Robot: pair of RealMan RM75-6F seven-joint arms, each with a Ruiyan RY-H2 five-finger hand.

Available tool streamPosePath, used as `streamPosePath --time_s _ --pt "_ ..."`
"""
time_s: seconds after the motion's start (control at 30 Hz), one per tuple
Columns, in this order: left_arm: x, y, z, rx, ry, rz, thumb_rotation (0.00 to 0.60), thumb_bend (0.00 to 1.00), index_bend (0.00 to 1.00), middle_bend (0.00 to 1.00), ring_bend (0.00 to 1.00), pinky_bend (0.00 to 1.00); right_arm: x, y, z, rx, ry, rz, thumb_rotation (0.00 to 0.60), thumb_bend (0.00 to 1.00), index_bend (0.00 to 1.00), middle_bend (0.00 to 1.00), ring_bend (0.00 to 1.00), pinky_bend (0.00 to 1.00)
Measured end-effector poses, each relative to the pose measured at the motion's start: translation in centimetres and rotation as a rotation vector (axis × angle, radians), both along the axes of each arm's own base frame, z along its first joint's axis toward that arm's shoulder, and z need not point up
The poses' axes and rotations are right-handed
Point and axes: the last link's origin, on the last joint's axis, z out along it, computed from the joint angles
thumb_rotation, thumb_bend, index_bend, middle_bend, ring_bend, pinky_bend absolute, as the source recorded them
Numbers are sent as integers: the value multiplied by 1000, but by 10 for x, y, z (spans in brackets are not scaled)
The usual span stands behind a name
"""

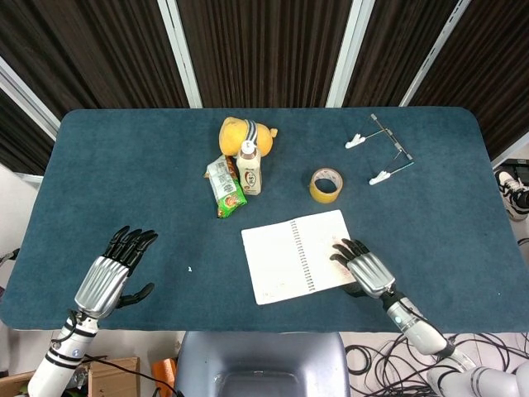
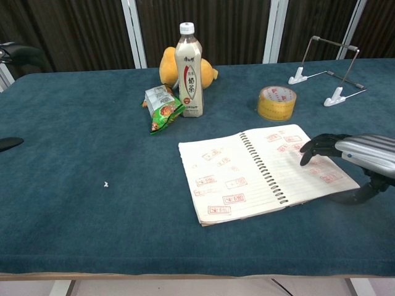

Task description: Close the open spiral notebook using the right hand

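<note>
The open spiral notebook lies flat near the table's front edge, its white pages stamped in red. My right hand is at its right edge, fingers spread over the right page and thumb down beside the outer edge; a grip cannot be confirmed. My left hand hovers open over the front left of the table, far from the notebook. In the chest view only a dark tip of it shows at the left border.
Behind the notebook stand a milk-tea bottle, an orange plush toy, a green snack packet, a yellow tape roll and a wire stand. A small white scrap lies at front left.
</note>
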Motion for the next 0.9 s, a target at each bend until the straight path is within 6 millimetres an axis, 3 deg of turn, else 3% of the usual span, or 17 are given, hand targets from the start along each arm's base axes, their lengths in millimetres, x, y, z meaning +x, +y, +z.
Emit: streamPosePath --time_s 0.37,0.63,0.9 --pt "0 0 2 5 -11 3 600 252 103 116 85 61 0 -13 -7 -56 14 46 600 304 338 151 79 152" --pt "-1 0 4 12 -22 0 600 253 103 116 85 62 1 -24 -12 -83 71 152 600 487 555 226 181 219" --pt "-2 -1 7 19 -30 -1 600 253 103 116 85 61 8 -35 0 -146 154 348 600 531 649 291 240 222"
